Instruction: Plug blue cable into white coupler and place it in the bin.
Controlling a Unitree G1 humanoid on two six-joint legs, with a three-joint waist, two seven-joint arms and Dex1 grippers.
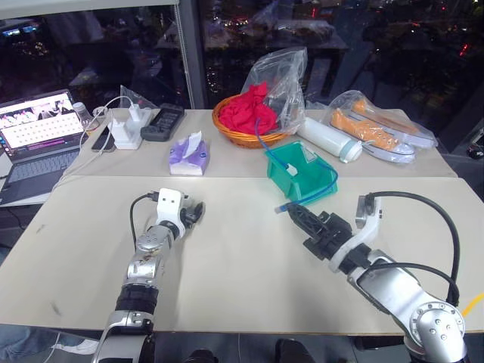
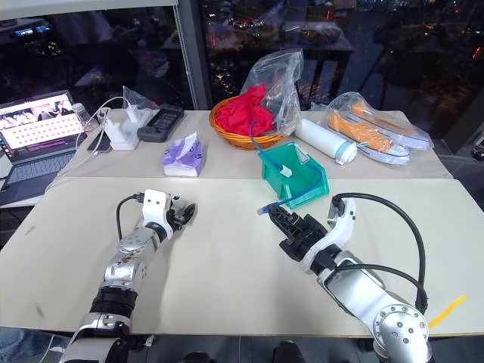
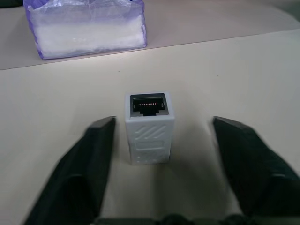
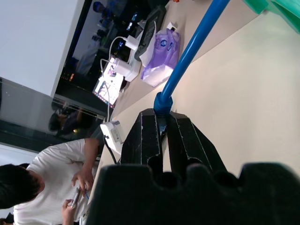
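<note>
Now the coupler [image 3: 150, 127] is seen standing upright on the table [image 1: 242, 265], well on the near side of the tissue pack [image 3: 86, 26], socket turned upward, framed between the parted fingers [image 3: 77, 173] of the left gripper [image 3: 161, 140] but not yet touched. The cable [image 4: 190, 54] is pinched at its plug end by the shut right gripper [image 4: 161, 124], its length trailing back into the bin [image 1: 302, 172]. For a clean grab, the coupler's sides should be squeezed squarely, the socket left clear. No readable writing is made out anywhere.
</note>
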